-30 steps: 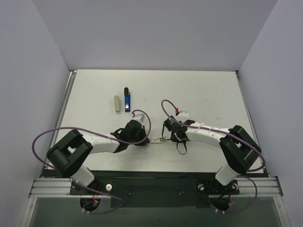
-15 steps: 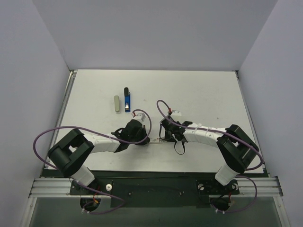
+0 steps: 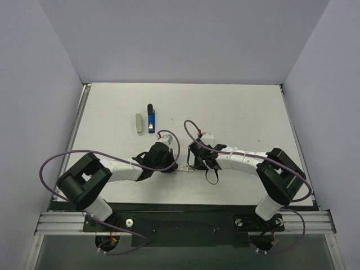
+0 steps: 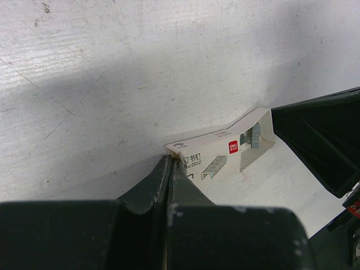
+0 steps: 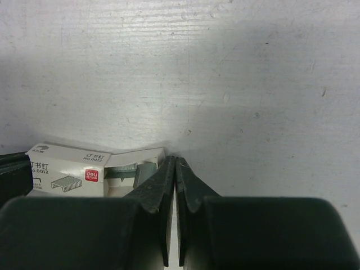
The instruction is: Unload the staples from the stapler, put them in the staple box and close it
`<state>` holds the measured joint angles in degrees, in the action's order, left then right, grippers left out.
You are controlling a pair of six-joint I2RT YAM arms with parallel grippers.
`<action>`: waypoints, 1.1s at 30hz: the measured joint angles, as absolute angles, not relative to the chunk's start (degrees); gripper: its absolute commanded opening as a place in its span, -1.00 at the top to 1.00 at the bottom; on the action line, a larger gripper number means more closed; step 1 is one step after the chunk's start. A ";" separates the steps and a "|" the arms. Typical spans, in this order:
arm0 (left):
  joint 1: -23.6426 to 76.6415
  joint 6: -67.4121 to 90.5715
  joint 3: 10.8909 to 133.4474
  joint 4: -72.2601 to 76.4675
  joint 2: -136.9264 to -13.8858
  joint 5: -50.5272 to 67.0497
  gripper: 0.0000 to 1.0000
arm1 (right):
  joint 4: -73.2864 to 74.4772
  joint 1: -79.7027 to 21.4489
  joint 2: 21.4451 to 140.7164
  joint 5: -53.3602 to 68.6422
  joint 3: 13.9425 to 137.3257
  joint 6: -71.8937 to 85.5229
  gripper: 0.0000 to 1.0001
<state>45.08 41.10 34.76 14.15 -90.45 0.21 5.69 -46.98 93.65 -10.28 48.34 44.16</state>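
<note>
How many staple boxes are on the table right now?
1. The staple box sits front-centre, pinched at either end by the left gripper and right gripper. None appears hidden.

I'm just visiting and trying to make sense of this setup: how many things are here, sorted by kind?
robot arms: 2
blue stapler: 1
grey bar beside the stapler: 1
white staple box: 1
Total: 5
</note>
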 measured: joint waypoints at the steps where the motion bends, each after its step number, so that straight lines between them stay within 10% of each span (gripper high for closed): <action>1: 45.08 41.10 34.76 14.15 -90.45 0.21 1.00 | 5.91 -46.98 93.65 -10.35 48.38 44.53 1.00; 33: 46.41 43.81 31.40 13.96 -87.11 -1.04 1.00 | 8.40 -46.85 93.60 -10.66 48.66 55.20 1.00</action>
